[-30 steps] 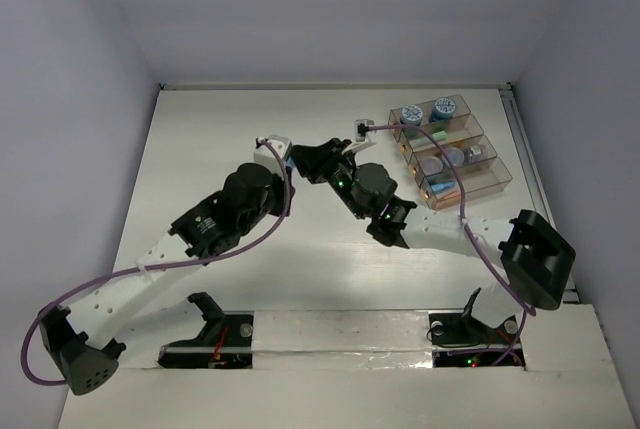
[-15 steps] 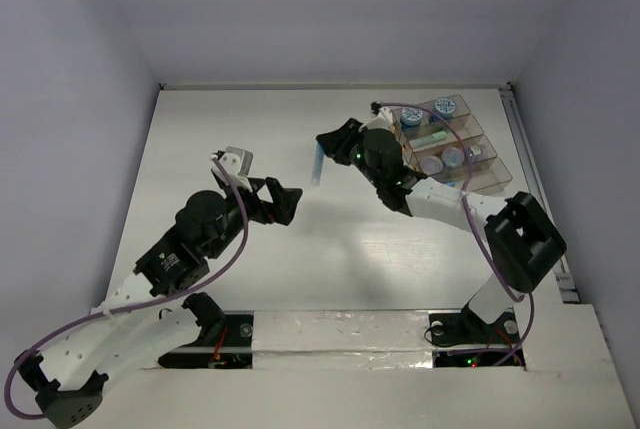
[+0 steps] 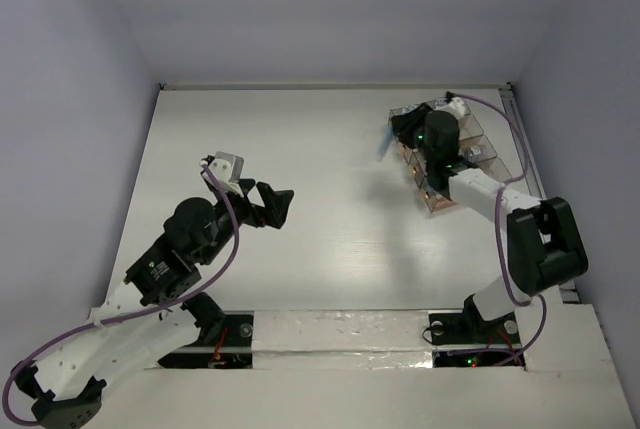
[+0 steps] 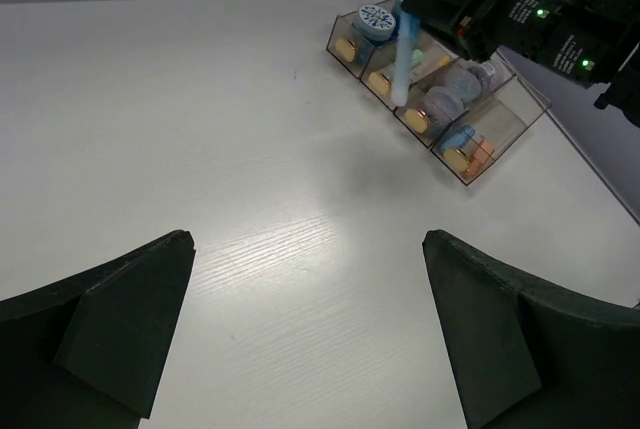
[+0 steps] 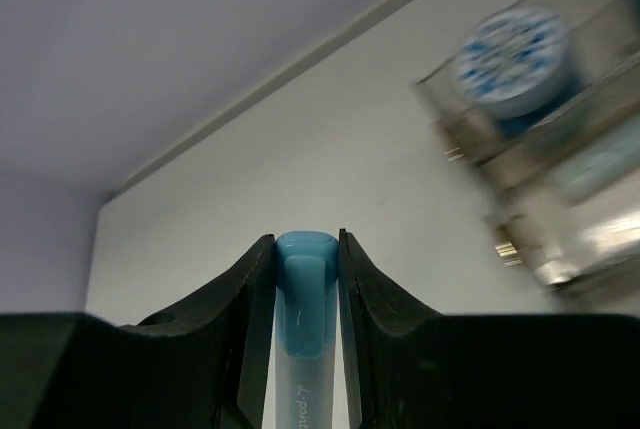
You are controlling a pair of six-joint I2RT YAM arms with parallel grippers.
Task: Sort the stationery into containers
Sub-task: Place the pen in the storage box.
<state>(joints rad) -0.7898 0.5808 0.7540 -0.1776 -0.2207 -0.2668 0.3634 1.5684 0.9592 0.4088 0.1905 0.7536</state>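
1. The rack of containers [image 3: 490, 174] already looks well stocked. From the left wrist view, its far bin holds a blue roll [image 4: 378, 17], a middle bin holds small grey-lidded jars [image 4: 447, 101], and the near bin holds orange sticks [image 4: 480, 154] with something pale blue.

2. One piece is on its way in. The right gripper [image 3: 400, 134] is closed tight on a light-blue stick [image 3: 383, 141], with both fingers pressed against its sides in the right wrist view.

3. That stick hangs in the air just beside the rack's left edge, level with the two far bins. It is tilted a little, with its free end pointing down. I cannot tell whether it has crossed a rim yet, and it is not resting in any bin.

4. The left gripper [image 3: 272, 204] is well away from the rack, on its left over the worktop [image 3: 300, 119]. Its fingers are spread wide with nothing between them, and it faces the rack.

5. Looking across the worktop from above, I can spot no other loose stationery on the side left of the rack.

6. My reading is that the sorting is close to its end. What remains is to bring this stick over the bin that suits it, let go, and draw the arm clear.
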